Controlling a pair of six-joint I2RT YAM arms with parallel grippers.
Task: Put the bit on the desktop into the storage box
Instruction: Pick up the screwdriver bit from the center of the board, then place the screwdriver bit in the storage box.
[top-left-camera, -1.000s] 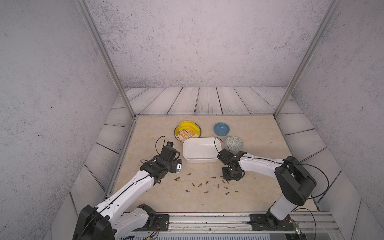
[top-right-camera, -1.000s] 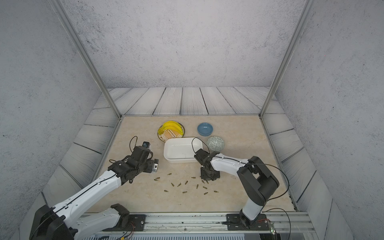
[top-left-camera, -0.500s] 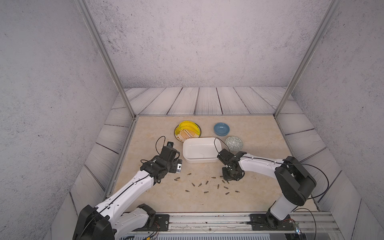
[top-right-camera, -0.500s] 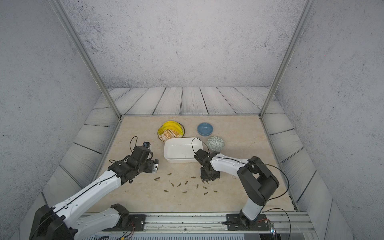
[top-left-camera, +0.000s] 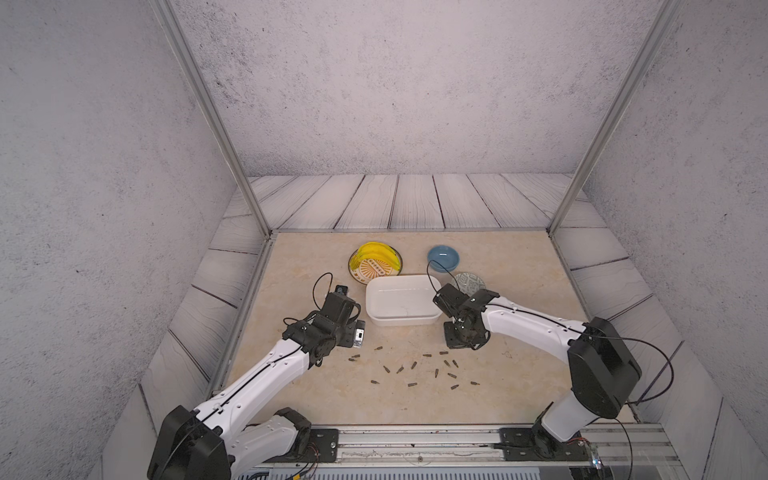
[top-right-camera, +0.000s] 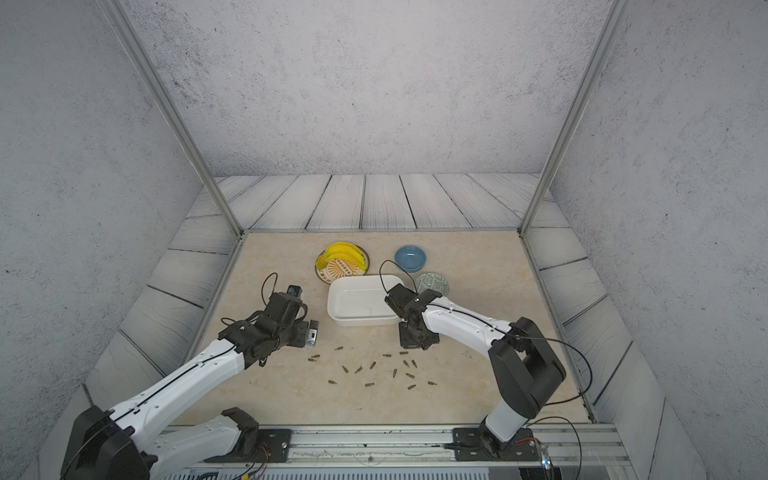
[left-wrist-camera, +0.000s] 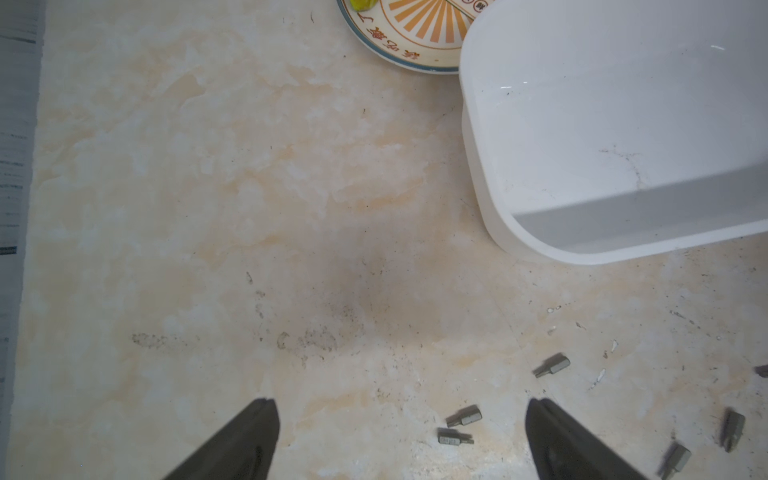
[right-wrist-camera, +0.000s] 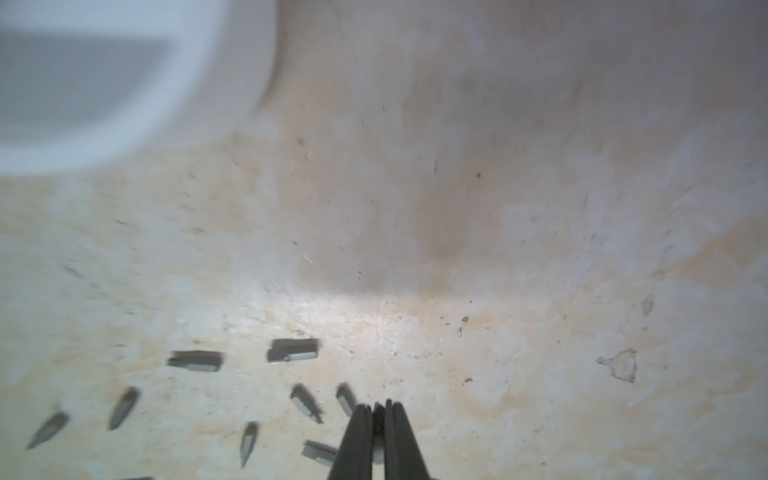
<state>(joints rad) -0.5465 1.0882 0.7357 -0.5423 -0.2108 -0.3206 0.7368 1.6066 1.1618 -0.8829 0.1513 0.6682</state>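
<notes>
Beige desktop (top-left-camera: 519, 266) bears empty storage box (top-left-camera: 402, 321), bits (top-left-camera: 414, 365) scattered beside; left fingers (left-wrist-camera: 245, 440) wide, right fingers (right-wrist-camera: 357, 440) shut.

The storage box (top-left-camera: 402, 320) is open from above. A yellow patterned plate (top-left-camera: 376, 266), a blue bowl (top-left-camera: 444, 256) and a grey-patterned bowl (top-left-camera: 468, 283) crowd its far side. The right end effector (right-wrist-camera: 377, 407), jaws closed, stands low by its near right corner. Bare surface (top-left-camera: 523, 266) stretches right and left of this cluster. Scattered bits (top-left-camera: 400, 369) litter the near strip between the arms.
</notes>
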